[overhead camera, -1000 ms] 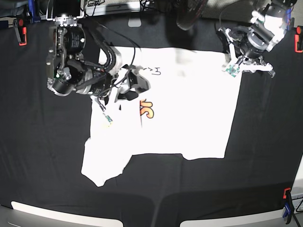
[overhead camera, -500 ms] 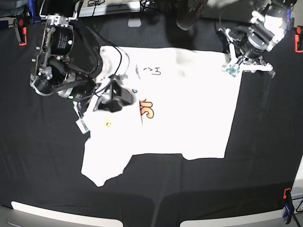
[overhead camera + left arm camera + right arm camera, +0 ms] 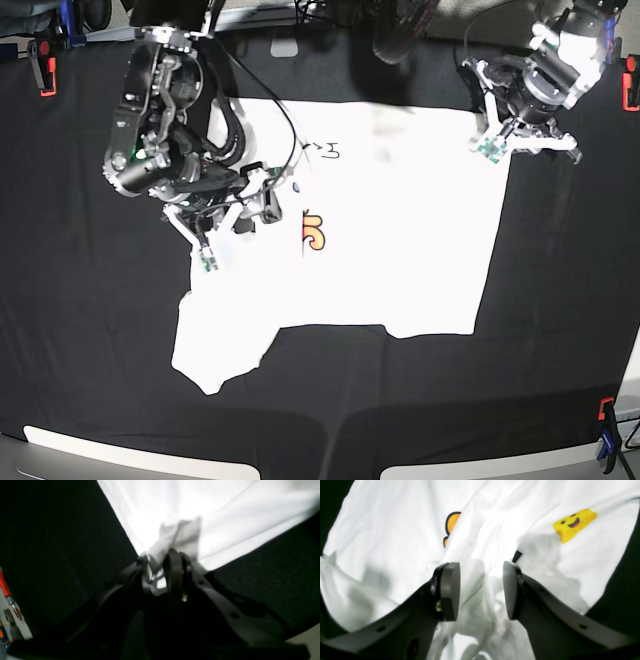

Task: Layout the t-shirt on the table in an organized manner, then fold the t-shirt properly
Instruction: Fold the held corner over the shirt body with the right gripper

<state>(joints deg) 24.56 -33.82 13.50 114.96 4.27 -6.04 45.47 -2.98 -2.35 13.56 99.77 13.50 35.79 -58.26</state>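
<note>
The white t-shirt (image 3: 400, 240) lies spread on the black table (image 3: 80, 330), with one sleeve toward the front left and an orange letter (image 3: 313, 232) showing. In the base view my left gripper (image 3: 507, 133) sits at the shirt's far right corner. The left wrist view shows the left gripper (image 3: 161, 566) shut on that corner of the t-shirt (image 3: 200, 512). My right gripper (image 3: 243, 212) hovers over the shirt's left part. In the right wrist view the right gripper (image 3: 480, 590) is open, astride a raised ridge of the t-shirt (image 3: 382, 537), near a yellow smiling figure (image 3: 575, 523).
Red clips (image 3: 45, 65) (image 3: 630, 85) hold the cloth at the far corners, and another clip (image 3: 605, 420) is at the front right. Cables and gear lie beyond the far edge. Pale table edges (image 3: 130, 455) run along the front.
My right arm swung out to the left, then came back over the shirt's left part. The cloth there shifted, and less orange lettering shows. The left arm stayed put.
</note>
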